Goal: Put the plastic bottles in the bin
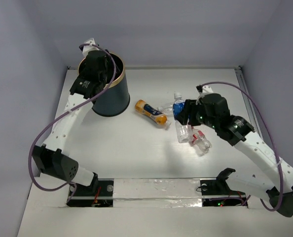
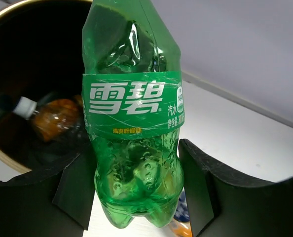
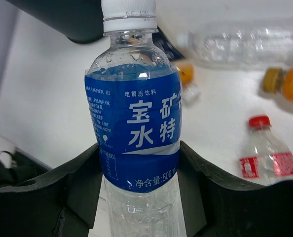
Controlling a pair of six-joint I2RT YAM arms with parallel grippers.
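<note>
Hovering left gripper (image 2: 136,197): pinching green bottle (image 2: 131,108), bin (image 1: 112,101) just beneath.
Next move: spread jaws — likely a clean drop.
Right gripper (image 3: 139,182): clamped on blue-label bottle (image 3: 134,113).

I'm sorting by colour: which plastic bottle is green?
The green plastic bottle with the white-lettered label, held in the left gripper over the dark gold-rimmed bin; the others are clear or orange-filled.

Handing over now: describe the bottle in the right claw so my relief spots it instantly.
From the dark bin at the far left of the table, look right to the bottles mid-table. The right claw grips a clear bottle: white cap, broad blue label with white characters, unlike the orange-filled bottle and red-labelled bottle beside it.
</note>
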